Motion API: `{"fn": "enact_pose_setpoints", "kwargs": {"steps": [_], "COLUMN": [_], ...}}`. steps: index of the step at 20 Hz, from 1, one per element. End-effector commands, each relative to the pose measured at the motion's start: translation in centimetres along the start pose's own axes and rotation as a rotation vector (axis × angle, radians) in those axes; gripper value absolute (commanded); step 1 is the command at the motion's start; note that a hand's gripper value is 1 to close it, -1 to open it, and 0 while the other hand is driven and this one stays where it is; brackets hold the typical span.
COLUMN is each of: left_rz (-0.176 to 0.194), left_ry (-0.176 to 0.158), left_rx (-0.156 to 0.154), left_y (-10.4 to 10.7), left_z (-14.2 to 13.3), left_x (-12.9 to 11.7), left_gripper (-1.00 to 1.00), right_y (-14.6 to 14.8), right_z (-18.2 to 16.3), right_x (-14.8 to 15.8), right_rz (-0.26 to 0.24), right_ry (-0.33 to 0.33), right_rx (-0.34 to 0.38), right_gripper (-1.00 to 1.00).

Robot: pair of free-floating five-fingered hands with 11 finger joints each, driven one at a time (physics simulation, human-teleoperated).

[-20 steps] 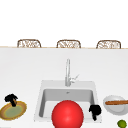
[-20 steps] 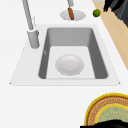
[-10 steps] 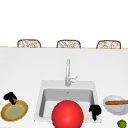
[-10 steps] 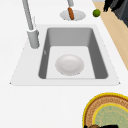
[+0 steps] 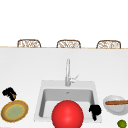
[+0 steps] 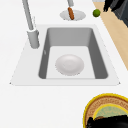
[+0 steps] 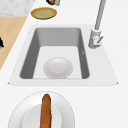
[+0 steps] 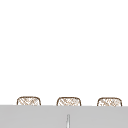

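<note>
My left hand (image 5: 9,93) hovers just behind a yellow-rimmed plate (image 5: 14,111) on the counter left of the sink (image 5: 41,100). Its fingers are curled round a small brown thing (image 5: 13,96). The same hand (image 6: 107,122) lies dark over the plate's near edge (image 6: 100,105) in the left side view. My right hand (image 5: 95,110) hangs at the sink's front right corner with its fingers relaxed and pointing down, holding nothing. A red round thing (image 5: 67,115) stands at the sink's front in the front view. A white dish (image 6: 69,64) lies in the basin.
A white bowl (image 5: 110,107) with a long brown food item (image 5: 116,102) sits right of the sink, and a lime (image 5: 122,123) lies in front of it. The faucet (image 5: 67,72) rises behind the basin. Three wicker chair backs (image 5: 29,43) line the far counter edge.
My left hand has edged slightly up and left in the front view, and more of it covers the plate's near edge in the left side view. The right hand has stayed put.
</note>
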Motion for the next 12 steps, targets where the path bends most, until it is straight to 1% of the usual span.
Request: {"fn": "enact_pose_setpoints", "kwargs": {"steps": [1,2,3,6,7,8,10,12], "left_rz": [0.015,0.018,0.012,-0.023,-0.034,-0.038,-0.045,-0.050], "left_ry": [-0.033,-0.039,-0.043,-0.023,-0.010,-0.007,0.016,0.020], "left_rx": [-0.037,-0.043,-0.047,-0.047,-0.049,-0.052,-0.068,-0.076], "left_y": [1.0,1.1,1.2,1.2,1.2,1.2,1.2,1.1], "left_z": [-2.4,-2.7,-3.0,-4.9,-5.5,-6.1,-7.1,-8.3], "left_x": [1.1,1.3,1.5,2.0,2.3,2.5,2.8,3.1], "left_gripper": [1.00,1.00,1.00,1.00,1.00,1.00,1.00,1.00], "right_y": [0.0,0.0,0.0,0.0,0.0,0.0,0.0,0.0], "right_z": [0.0,0.0,0.0,0.0,0.0,0.0,0.0,0.0], "right_x": [0.0,0.0,0.0,0.0,0.0,0.0,0.0,0.0], "right_rz": [0.000,0.000,0.000,0.000,0.000,0.000,0.000,0.000], "right_ry": [0.000,0.000,0.000,0.000,0.000,0.000,0.000,0.000], "right_rx": [0.000,0.000,0.000,0.000,0.000,0.000,0.000,0.000], "right_gripper": [0.00,0.00,0.00,0.00,0.00,0.00,0.00,0.00]}}
